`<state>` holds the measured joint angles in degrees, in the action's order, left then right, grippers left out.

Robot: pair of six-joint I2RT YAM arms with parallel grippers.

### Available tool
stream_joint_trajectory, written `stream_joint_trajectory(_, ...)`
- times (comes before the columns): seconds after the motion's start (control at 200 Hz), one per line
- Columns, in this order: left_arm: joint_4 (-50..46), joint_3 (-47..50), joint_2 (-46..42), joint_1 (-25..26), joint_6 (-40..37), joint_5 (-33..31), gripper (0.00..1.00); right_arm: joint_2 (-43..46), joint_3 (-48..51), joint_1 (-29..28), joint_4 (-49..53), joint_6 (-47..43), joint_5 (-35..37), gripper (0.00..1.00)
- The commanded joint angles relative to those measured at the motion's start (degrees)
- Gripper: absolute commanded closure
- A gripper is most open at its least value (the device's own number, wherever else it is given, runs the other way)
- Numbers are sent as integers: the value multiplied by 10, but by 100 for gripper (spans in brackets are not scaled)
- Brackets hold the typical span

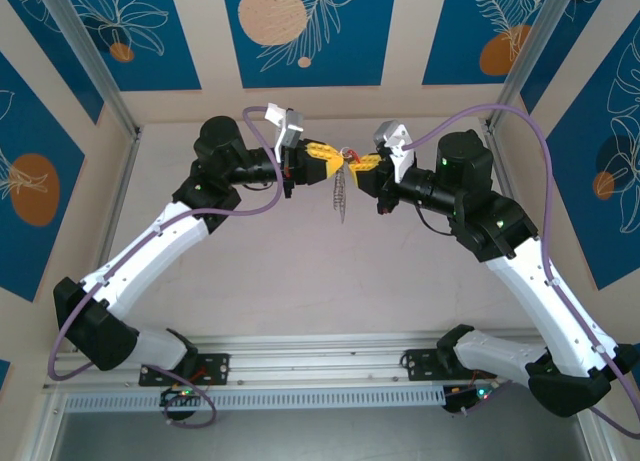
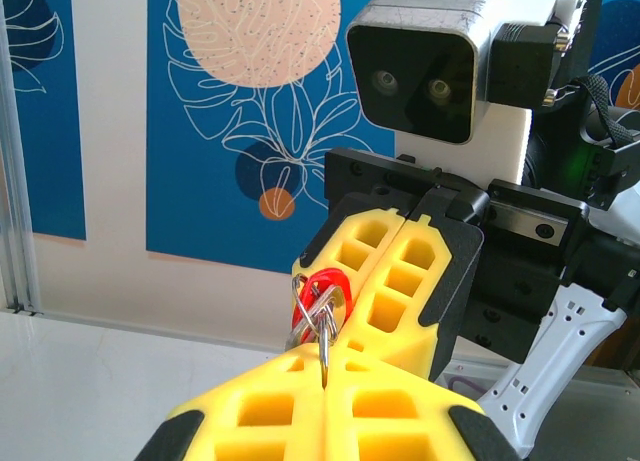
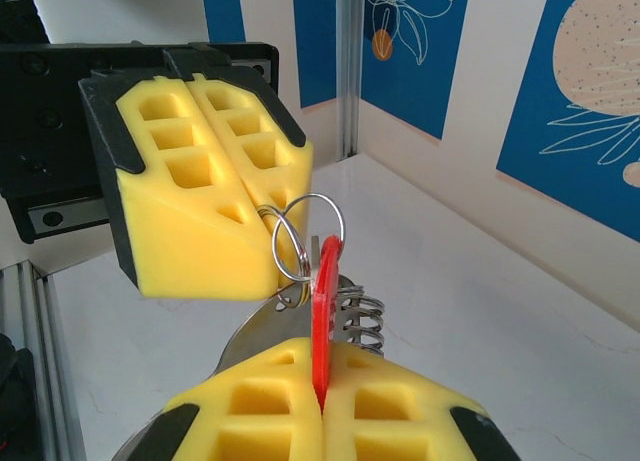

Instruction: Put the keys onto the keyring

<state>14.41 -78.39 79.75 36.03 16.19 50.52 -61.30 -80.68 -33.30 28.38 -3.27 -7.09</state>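
Both grippers meet tip to tip high above the table. My right gripper (image 1: 366,163) (image 3: 320,386) is shut on the flat red head of the key (image 3: 325,291) (image 2: 330,283), held edge-on and upright. My left gripper (image 1: 322,161) (image 2: 325,369) is shut on a thin silver ring of the keyring (image 2: 322,321). Two silver rings (image 3: 300,236) cross right at the top of the red key head, touching it. Below them hang the keyring's grey flat loop (image 3: 250,331) and a silvery coil (image 3: 362,316); this string (image 1: 340,196) dangles between the grippers. The key's blade is hidden between my right fingers.
The white table (image 1: 330,281) lies well below the grippers. Aluminium frame posts (image 1: 95,66) (image 1: 530,56) stand at the back corners before blue patterned wall panels. A metal rail (image 1: 320,366) runs along the near edge between the arm bases.
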Motion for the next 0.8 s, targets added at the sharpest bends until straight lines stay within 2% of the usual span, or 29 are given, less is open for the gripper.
stream_joint_trajectory(0.0, 24, -18, 1, 4, 2, -1, 100, 14, -11, 3, 5, -6, 11, 100)
stream_joint_trajectory(0.33, 17, 1, -3, 4, -8, -27, 100, 6, -14, 16, 28, -16, 50, 100)
stream_joint_trajectory(0.795, 21, 23, 7, 4, -9, -50, 100, -11, -26, 30, 34, -12, 47, 100)
